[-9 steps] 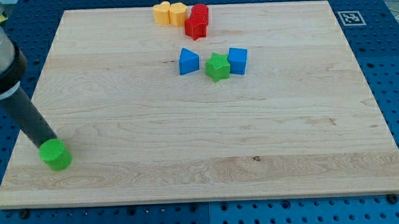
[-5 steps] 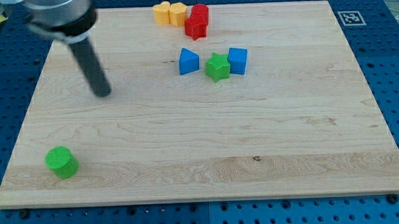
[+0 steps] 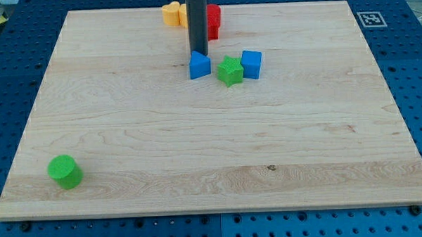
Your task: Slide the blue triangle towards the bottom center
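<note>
The blue triangle [image 3: 199, 65] lies in the upper middle of the wooden board [image 3: 127, 135]. My tip [image 3: 198, 52] stands right at the triangle's top edge, touching or almost touching it. The dark rod rises straight up from there and covers part of the blocks behind it. A green star [image 3: 229, 71] sits just right of the triangle, and a blue cube [image 3: 251, 63] sits right of the star.
Two yellow blocks [image 3: 171, 13] and red blocks [image 3: 213, 18] cluster at the board's top edge, partly hidden by the rod. A green cylinder [image 3: 64, 171] stands near the bottom left corner. A marker tag [image 3: 369, 19] lies off the board's top right corner.
My tip has swept from beside the green cylinder at the bottom left, up and right across the board, to the top edge of the blue triangle. The green cylinder has shifted slightly; no other block has visibly moved.
</note>
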Controlling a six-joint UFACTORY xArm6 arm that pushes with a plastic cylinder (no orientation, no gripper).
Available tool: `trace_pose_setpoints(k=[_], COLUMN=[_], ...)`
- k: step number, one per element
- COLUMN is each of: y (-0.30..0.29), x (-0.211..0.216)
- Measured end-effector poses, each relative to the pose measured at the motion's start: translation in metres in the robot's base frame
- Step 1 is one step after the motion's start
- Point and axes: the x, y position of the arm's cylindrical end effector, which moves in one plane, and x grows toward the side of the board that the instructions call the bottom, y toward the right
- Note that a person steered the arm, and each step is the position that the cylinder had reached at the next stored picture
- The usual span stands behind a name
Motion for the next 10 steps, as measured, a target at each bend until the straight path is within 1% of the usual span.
trace_pose_setpoints(k=[1,2,3,4,5,6,7,8,9,10], y=[-0.017,-0.022,-0.008,0.034,0.039,0.008,-0.034,-0.040,-0.024,-0.055], x=[0.015,0.039,0.041,0.042,0.063,0.084,0.080,0.052,0.011,-0.001])
